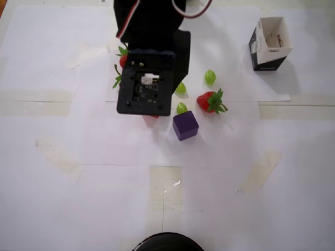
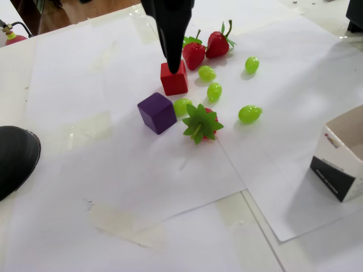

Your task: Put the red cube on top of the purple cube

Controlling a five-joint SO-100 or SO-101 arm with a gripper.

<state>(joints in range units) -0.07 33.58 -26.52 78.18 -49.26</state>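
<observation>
The red cube (image 2: 174, 80) rests on the white paper, just behind the purple cube (image 2: 157, 112). My gripper (image 2: 173, 68) comes straight down from above, and its black tip meets the top of the red cube. The jaws look like one dark wedge, so I cannot tell if they are open or shut. In the overhead view the arm's black wrist block (image 1: 145, 86) hides the gripper and nearly all of the red cube; only a red sliver (image 1: 151, 120) shows. The purple cube (image 1: 185, 125) lies just right of that sliver.
Three strawberries (image 2: 194, 55) (image 2: 218, 44) (image 2: 199, 122) and several green grapes (image 2: 214, 90) lie close around both cubes. An open white-and-black box (image 2: 340, 164) stands at the right. A black round object (image 2: 14, 158) sits at the left edge.
</observation>
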